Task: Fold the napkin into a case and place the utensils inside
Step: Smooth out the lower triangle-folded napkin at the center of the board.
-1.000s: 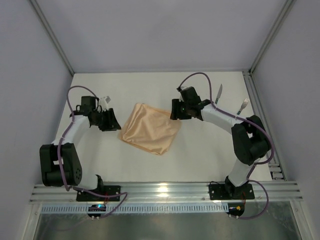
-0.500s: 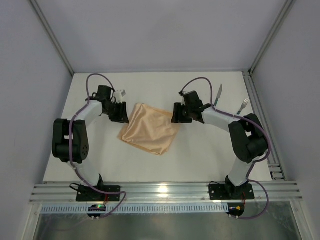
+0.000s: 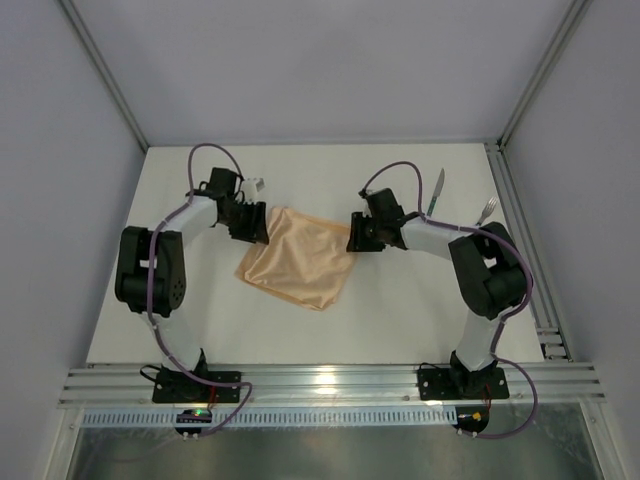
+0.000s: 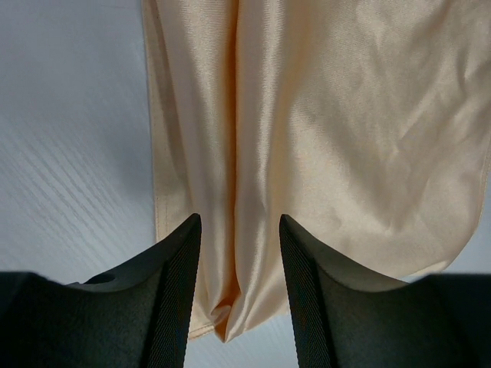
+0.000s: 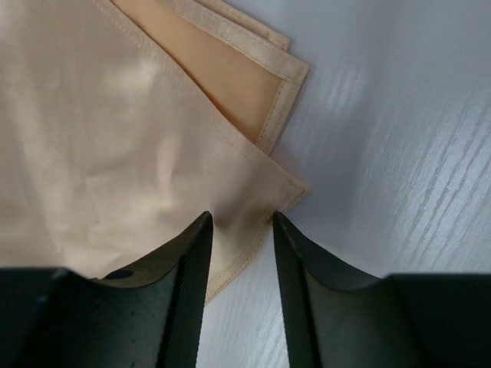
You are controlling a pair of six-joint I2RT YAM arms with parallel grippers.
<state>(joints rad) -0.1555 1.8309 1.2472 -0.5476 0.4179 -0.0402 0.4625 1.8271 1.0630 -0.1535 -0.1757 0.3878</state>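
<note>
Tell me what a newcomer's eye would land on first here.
The peach-orange napkin, folded in layers near the middle of the table, draws the eye first. The left gripper is at its far-left corner and the right gripper at its right corner, each with fingers apart astride the cloth. Next come the knife and fork, lying untouched at the far right.

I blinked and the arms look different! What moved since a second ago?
The left claw swung in from the left side to the far-left corner of the napkin. The right claw slid a little nearer at the right corner. Neither has lifted the cloth. The napkin, knife and fork stayed put.
</note>
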